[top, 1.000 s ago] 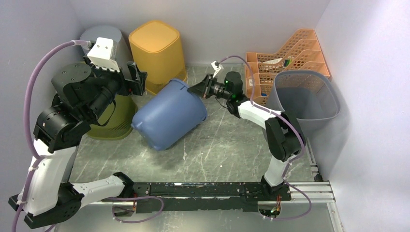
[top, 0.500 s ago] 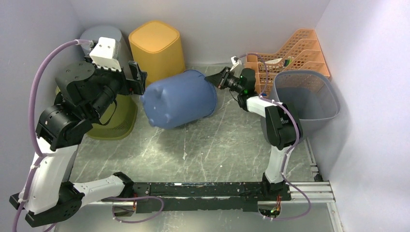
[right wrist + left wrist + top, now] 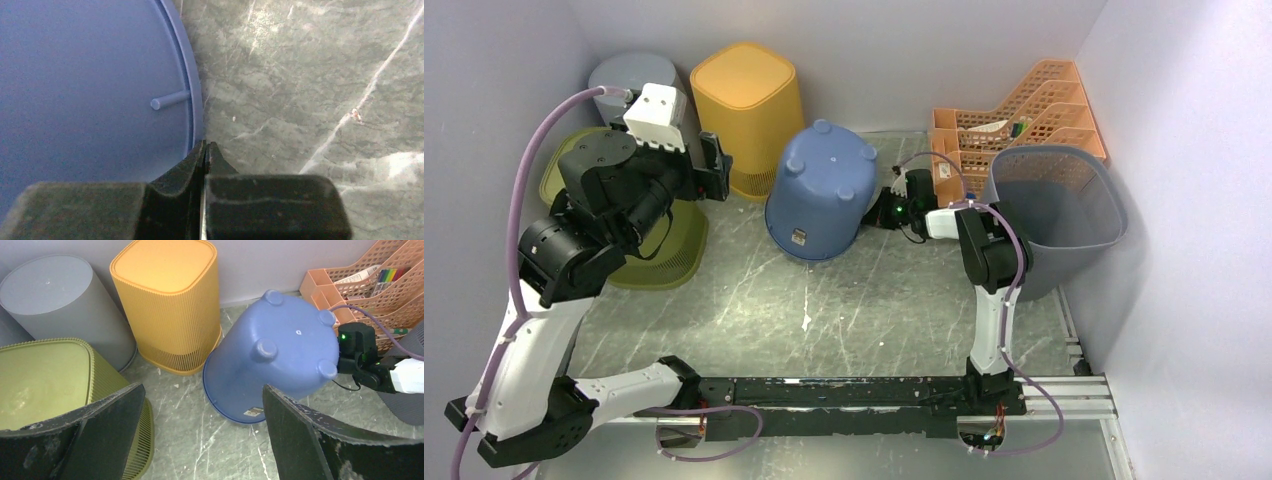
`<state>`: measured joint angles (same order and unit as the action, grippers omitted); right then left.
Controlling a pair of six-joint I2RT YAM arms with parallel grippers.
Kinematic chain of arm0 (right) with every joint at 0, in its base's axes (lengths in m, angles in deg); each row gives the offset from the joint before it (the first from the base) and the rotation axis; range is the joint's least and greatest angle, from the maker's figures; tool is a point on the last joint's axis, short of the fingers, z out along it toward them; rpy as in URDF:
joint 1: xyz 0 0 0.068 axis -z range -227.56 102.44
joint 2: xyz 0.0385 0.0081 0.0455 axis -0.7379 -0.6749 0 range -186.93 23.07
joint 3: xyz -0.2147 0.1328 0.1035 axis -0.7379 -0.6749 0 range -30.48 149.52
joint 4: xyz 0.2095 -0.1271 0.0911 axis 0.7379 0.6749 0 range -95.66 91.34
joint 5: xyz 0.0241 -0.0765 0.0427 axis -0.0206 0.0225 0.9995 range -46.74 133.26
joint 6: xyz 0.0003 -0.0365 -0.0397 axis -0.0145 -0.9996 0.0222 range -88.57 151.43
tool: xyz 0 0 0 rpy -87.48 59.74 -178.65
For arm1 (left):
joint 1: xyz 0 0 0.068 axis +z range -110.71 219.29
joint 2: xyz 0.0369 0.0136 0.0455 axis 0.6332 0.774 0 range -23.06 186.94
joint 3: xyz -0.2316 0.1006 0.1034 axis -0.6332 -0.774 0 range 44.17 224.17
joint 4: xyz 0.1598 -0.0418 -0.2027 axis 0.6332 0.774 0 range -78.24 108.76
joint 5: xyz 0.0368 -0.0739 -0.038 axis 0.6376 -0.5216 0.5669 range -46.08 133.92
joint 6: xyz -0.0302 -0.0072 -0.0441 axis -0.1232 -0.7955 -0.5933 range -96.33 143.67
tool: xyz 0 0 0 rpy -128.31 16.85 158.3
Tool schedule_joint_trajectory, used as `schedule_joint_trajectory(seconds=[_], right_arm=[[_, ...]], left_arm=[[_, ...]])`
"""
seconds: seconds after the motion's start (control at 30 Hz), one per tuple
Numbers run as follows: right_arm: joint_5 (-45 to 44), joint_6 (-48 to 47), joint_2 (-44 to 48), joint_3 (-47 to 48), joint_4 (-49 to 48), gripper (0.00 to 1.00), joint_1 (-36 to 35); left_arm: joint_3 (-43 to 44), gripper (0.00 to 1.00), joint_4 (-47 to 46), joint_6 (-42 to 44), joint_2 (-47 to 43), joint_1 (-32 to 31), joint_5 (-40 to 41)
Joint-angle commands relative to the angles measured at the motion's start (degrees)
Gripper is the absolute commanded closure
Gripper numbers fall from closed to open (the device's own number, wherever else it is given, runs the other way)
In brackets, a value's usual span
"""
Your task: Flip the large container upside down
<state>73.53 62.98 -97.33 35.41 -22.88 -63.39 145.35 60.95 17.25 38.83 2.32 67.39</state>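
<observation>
The large blue container [image 3: 819,190] stands base-up in the middle back of the table, its several round feet on top, leaning a little. It also shows in the left wrist view [image 3: 272,347]. My right gripper [image 3: 879,213] is low at the container's right side. In the right wrist view the gripper [image 3: 205,144] has its jaws pressed together just beside the thin blue rim [image 3: 192,100]. My left gripper [image 3: 714,165] hangs high to the container's left, open and empty [image 3: 204,390].
An upturned yellow bin [image 3: 749,110], a grey bin [image 3: 629,80] and a green bin [image 3: 674,255] stand at the back left. An orange file rack [image 3: 1014,115] and a grey basket [image 3: 1059,210] stand at the right, close behind my right arm.
The blue container has swung from lying on its side to base-up. My right gripper went down and right with the rim. My left arm barely moved.
</observation>
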Motion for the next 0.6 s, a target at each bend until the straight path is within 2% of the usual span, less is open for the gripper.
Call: schedule_joint_trajectory(seconds=[0.0,0.27,0.5,0.57], right_arm=[[-0.58,-2.47,2.27,0.08,1.63,1.00,-0.68],[-5.45,-5.70,3.34,4.20,6.97,1.00,-5.10],[-18.12,-8.54,8.68,6.92,14.86,0.76,-8.11],[-21.57,-8.59,11.08,6.12,16.19,0.73,-8.35]], left_arm=[[-0.54,0.01,-1.10,0.22,-0.47,-0.38,1.12],[-0.99,0.01,-1.16,0.00,-0.75,-0.38,0.80],[-0.97,0.01,-0.79,0.26,-1.37,-0.33,0.87],[-1.28,0.01,-0.79,0.33,-1.38,-0.38,0.75]])
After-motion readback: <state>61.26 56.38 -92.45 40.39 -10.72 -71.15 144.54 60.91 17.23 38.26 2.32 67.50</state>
